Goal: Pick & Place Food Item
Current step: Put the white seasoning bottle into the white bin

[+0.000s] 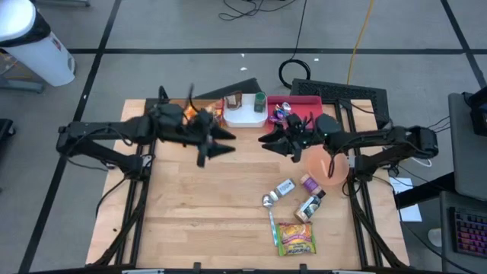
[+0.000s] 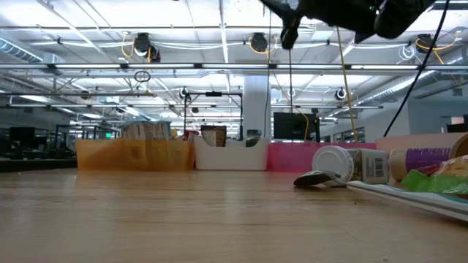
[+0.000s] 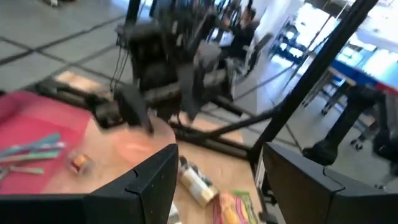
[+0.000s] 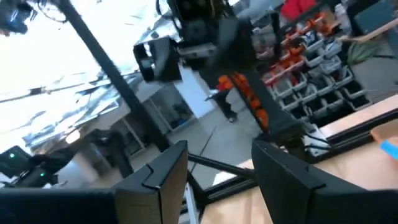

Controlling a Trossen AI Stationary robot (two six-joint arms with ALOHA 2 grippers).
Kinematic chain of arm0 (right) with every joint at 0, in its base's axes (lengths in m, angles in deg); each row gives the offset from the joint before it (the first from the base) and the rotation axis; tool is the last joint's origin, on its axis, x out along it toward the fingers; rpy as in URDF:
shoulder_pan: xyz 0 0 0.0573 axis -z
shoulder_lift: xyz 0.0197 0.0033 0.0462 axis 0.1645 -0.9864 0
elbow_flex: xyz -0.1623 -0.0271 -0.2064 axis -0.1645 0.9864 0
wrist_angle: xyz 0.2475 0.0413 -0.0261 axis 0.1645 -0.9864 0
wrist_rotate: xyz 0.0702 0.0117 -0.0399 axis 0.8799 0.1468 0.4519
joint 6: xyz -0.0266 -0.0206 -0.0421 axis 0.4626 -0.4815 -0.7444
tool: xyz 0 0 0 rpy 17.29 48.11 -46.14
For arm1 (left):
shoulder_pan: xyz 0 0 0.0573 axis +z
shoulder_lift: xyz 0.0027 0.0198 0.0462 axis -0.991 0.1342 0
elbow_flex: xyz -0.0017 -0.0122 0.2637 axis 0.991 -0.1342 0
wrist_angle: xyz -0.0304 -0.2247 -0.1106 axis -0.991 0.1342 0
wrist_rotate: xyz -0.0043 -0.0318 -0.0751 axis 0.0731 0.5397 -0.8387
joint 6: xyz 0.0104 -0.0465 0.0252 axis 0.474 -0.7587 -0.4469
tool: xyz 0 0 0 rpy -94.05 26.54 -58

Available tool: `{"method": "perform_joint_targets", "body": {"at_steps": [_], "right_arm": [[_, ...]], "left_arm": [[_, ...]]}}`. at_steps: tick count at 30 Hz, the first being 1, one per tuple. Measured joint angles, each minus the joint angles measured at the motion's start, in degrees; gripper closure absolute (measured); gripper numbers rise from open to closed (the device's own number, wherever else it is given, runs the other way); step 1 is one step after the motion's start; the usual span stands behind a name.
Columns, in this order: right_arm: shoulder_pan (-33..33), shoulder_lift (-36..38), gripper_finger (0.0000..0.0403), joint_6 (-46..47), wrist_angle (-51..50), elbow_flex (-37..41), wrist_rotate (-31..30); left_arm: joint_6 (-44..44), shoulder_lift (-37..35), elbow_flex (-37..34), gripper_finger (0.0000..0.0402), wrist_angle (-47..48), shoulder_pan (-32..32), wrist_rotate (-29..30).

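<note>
Several food items lie on the wooden table (image 1: pixel 198 213) at the near right: a yellow-green snack packet (image 1: pixel 295 237), a small white-lidded jar (image 1: pixel 285 188), a purple-labelled bottle (image 1: pixel 308 183) and a dark bottle (image 1: pixel 310 205), each on its side. Both grippers hang high over the table's far middle, tips facing each other with a gap between. My left gripper (image 1: pixel 224 142) points right and is open, nothing between its fingers (image 3: pixel 155 183). My right gripper (image 1: pixel 268 141) points left, also open and empty (image 4: pixel 221 180).
An orange bin (image 1: pixel 194 112), a white bin (image 1: pixel 243 116) and a pink bin (image 1: pixel 293 106) stand in a row along the far edge. A peach bowl (image 1: pixel 327 165) sits under the right arm. A metal spoon (image 1: pixel 270 209) lies beside the jar. The table's left half is bare wood.
</note>
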Motion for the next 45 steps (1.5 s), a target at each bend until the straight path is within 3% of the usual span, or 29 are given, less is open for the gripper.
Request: {"method": "perform_joint_targets", "body": {"at_steps": [6, 13, 18, 28, 35, 45], "right_arm": [[-3.01, 6.95, 0.0232, -13.96, -25.03, -8.29, 1.67], [-11.35, 8.98, 0.0232, -39.62, -67.95, -25.10, -8.55], [-18.71, 6.55, 0.0232, -46.98, -87.12, -32.57, -14.57], [-28.23, -1.43, 0.0210, -49.13, -101.63, -33.08, -14.51], [-28.26, -9.50, 0.0165, -52.35, -106.51, -33.08, -17.79], [-25.94, -20.19, 0.0115, -57.36, -105.92, -33.08, -15.88]], "left_arm": [[-1.95, 3.01, 0.00, 0.0158, 0.66, -4.88, 4.72], [-3.00, 3.08, 0.00, 0.0158, 0.98, -6.08, 7.11], [-3.17, 3.08, 0.00, 0.0158, 1.18, -6.07, 8.78], [-3.46, 3.08, 0.00, 0.0158, 1.17, -6.03, 11.18], [-4.54, 3.08, 0.00, 0.0158, 1.12, -6.01, 11.62], [-4.52, 3.08, 0.00, 0.0158, 1.14, -6.01, 11.64]]}}
